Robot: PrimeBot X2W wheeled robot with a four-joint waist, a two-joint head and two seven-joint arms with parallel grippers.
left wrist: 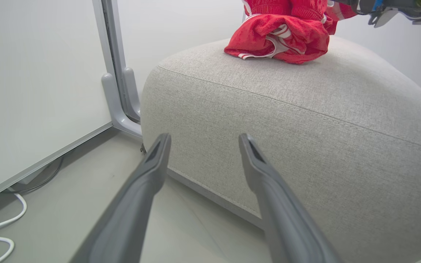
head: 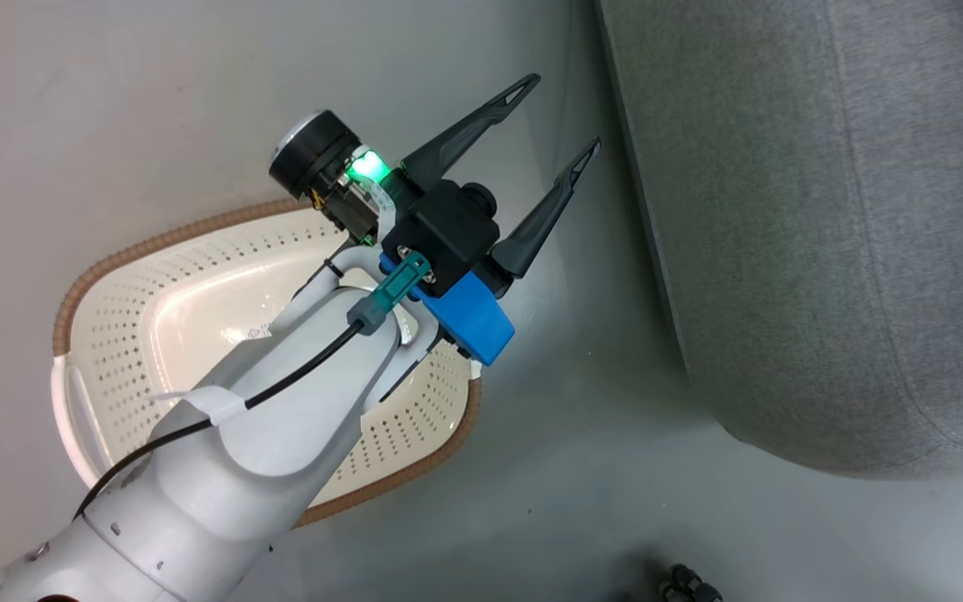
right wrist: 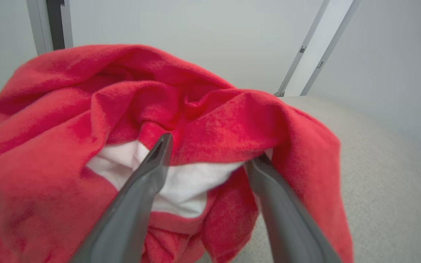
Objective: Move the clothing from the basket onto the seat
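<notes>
The basket [head: 114, 334] sat on the floor at the left, with the left fingers [head: 465, 134] spread apart, holding nothing, just past its rim. Rightward, the clothing [left wrist: 280, 36] lay bunched on the seat [head: 824, 209], the right fingers [right wrist: 148, 175] apart among its folds.

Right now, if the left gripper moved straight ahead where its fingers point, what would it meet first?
The left gripper would most likely meet the rounded side of the grey sofa first, below the red clothes; depth is unclear.
</notes>
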